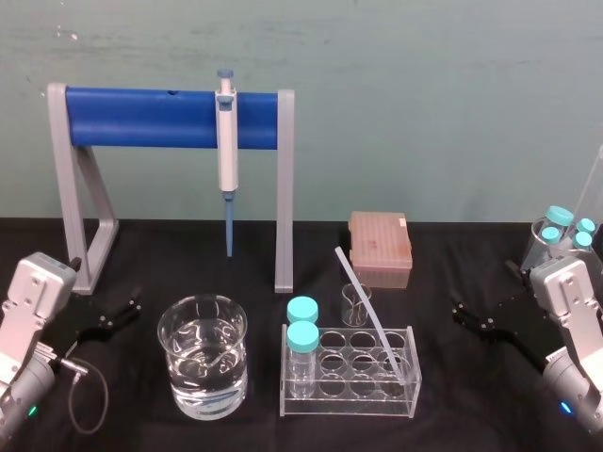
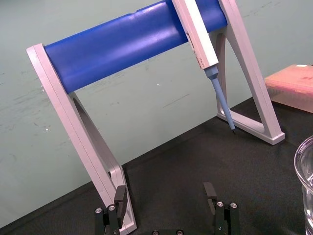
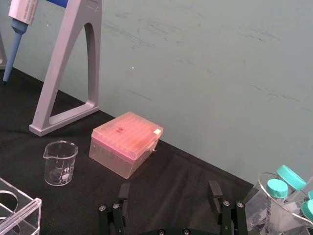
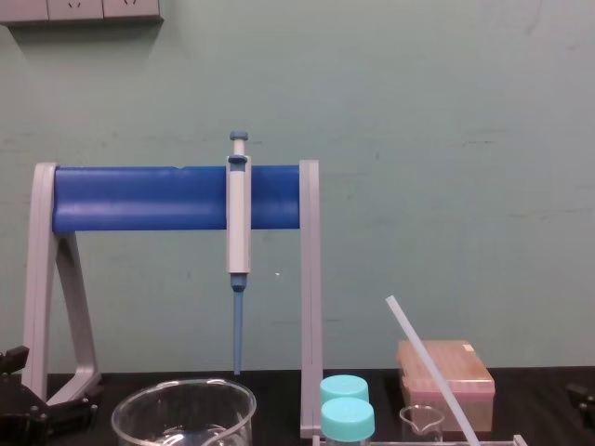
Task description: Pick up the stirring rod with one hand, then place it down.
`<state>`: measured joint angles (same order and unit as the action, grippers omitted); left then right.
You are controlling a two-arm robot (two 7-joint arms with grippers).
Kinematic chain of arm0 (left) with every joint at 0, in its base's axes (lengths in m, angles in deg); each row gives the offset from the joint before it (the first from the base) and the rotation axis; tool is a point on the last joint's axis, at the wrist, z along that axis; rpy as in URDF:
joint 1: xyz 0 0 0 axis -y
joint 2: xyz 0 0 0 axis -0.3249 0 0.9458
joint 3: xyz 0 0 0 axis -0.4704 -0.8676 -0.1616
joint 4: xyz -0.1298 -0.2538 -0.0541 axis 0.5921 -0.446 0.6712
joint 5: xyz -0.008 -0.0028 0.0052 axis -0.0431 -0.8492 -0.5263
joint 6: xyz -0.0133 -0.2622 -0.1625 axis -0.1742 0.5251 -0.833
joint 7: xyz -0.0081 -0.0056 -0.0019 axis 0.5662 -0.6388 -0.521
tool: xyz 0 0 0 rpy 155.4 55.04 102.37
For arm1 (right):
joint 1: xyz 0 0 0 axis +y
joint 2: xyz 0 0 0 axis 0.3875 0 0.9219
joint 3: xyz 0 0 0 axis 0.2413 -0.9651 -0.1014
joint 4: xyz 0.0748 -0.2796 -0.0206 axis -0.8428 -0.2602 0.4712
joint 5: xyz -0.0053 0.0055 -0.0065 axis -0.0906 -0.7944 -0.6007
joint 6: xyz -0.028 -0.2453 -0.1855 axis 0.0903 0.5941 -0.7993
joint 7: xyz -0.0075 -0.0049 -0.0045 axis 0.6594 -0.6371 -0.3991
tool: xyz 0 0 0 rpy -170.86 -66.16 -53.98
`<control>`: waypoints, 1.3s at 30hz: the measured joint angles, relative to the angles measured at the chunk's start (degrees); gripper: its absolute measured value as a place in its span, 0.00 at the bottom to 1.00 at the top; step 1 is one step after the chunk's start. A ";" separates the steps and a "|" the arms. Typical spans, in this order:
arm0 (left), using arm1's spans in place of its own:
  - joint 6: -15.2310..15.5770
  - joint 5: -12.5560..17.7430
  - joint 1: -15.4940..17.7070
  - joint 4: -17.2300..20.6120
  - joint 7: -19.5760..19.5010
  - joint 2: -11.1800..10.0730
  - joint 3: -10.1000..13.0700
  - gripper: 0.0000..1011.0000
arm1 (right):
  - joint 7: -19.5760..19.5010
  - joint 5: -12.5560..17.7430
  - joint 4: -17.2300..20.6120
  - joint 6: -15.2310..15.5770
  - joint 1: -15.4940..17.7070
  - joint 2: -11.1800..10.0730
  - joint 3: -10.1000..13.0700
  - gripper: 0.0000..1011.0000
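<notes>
The stirring rod (image 1: 370,306) is a thin translucent white stick leaning tilted in the clear tube rack (image 1: 405,395), its upper end pointing back and left. In the chest view the stirring rod (image 4: 432,370) rises slanted in front of the pink box. My left gripper (image 1: 111,318) rests open near the table's left side, by the foot of the stand, with nothing between its fingers (image 2: 120,196). My right gripper (image 1: 477,322) rests open on the right, well clear of the rack, its fingers (image 3: 214,190) empty too.
A white-and-blue pipette (image 1: 227,141) hangs on the blue-barred grey stand (image 1: 141,118) at the back. A water-filled beaker (image 1: 203,356) stands front left of the rack, which holds two teal-capped tubes (image 1: 302,337). Behind the rack are a small beaker (image 3: 59,163) and a pink tip box (image 1: 380,247). A beaker of capped tubes (image 1: 562,231) stands far right.
</notes>
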<state>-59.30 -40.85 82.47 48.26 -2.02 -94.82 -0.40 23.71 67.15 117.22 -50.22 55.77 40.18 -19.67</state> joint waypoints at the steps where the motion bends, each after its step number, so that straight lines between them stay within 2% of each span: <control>1: 0.00 0.00 0.00 0.00 0.00 0.00 0.00 0.99 | 0.00 0.00 0.00 0.00 0.00 0.00 0.00 0.99; 30: 0.00 0.00 0.00 0.00 0.00 0.00 0.00 0.99 | 0.00 0.00 0.00 0.00 0.00 0.00 0.00 0.99; 35: 0.00 0.00 0.00 0.00 0.00 0.00 0.00 0.99 | 1.43 0.04 -0.36 0.17 -1.10 0.85 0.54 0.99; 39: 0.00 0.00 0.00 0.00 0.00 0.00 0.00 0.99 | 2.77 -0.06 0.55 1.73 -1.70 0.67 0.97 0.99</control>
<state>-59.30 -40.85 82.47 48.26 -2.02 -94.82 -0.40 26.47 67.10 117.77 -48.49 54.07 40.86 -18.70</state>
